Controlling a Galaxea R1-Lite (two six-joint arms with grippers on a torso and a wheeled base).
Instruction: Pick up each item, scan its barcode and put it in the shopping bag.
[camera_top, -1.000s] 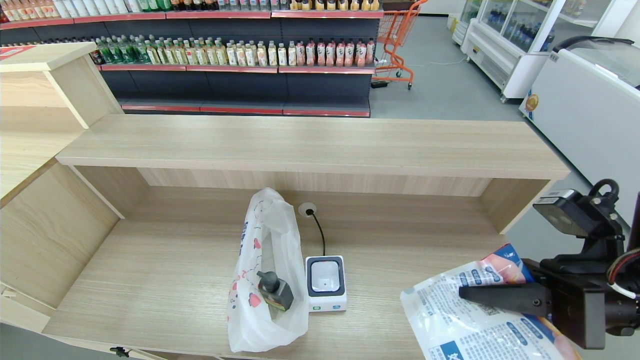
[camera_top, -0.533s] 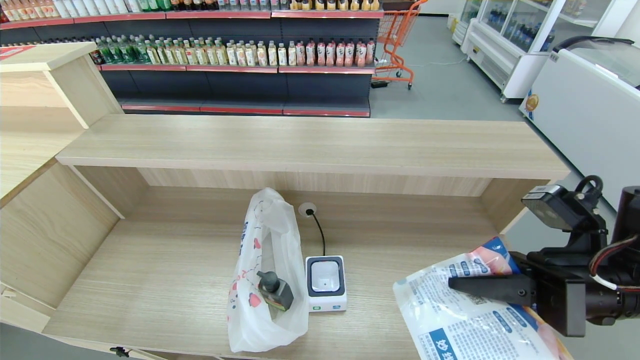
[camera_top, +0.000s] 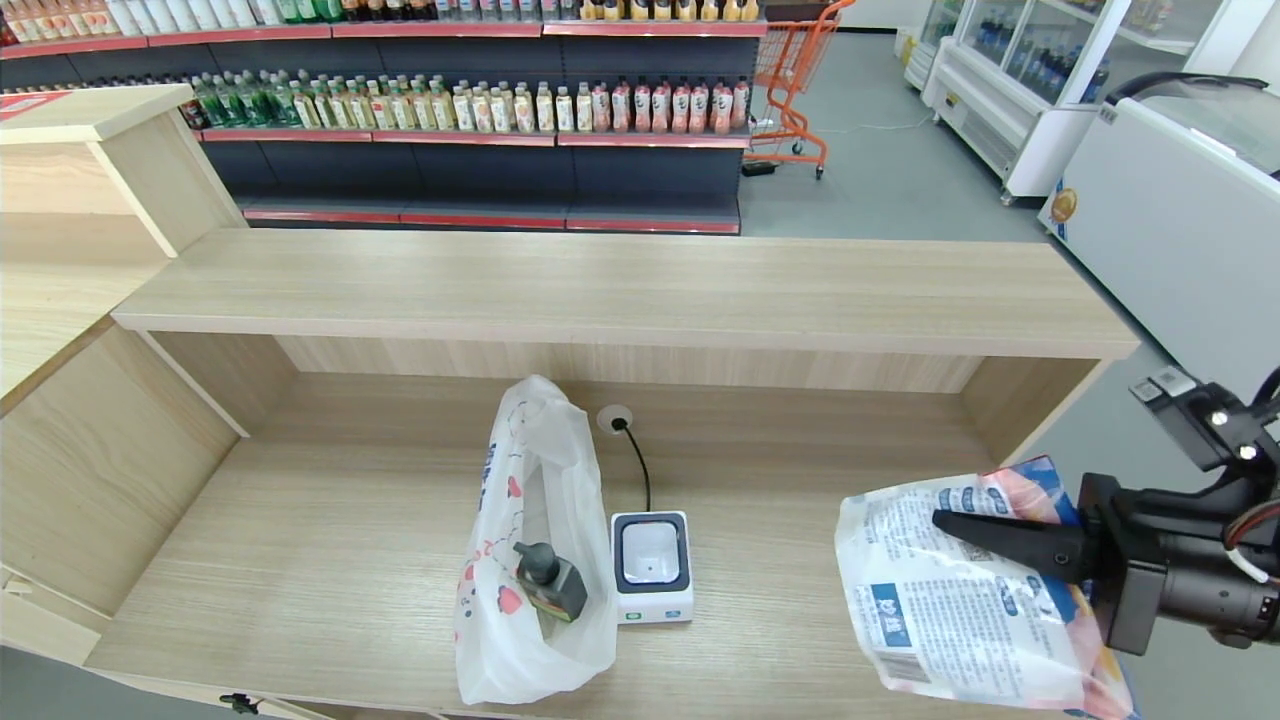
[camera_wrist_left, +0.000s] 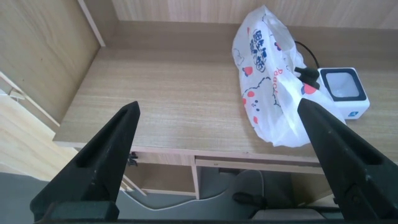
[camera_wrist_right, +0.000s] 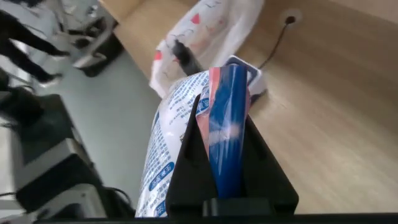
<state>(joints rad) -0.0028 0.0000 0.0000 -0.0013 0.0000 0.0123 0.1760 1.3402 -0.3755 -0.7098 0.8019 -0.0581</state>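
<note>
Right gripper (camera_top: 948, 524) jaws clamped the pouch (camera_top: 950, 615); barcode had to face the scanner (camera_top: 651, 566) at nine o'clock; left gripper (camera_wrist_left: 219, 109) jaws gaped wide

The desk (camera_top: 300, 560) is pale wood-grain board, matt and smooth. On it, the shopping bag (camera_top: 530, 470) is thin, translucent white plastic, crinkled and faintly shiny. Inside it the bottle (camera_top: 553, 583) looks like dark, dull plastic. Just right of the bag, the scanner (camera_top: 652, 595) has a smooth, glossy white plastic shell and a black rubbery cable (camera_top: 640, 465). At near right, the pouch (camera_top: 950, 610) is glossy, wrinkled printed film, clamped in the right pincer (camera_top: 945, 522) of matt black plastic.
</note>
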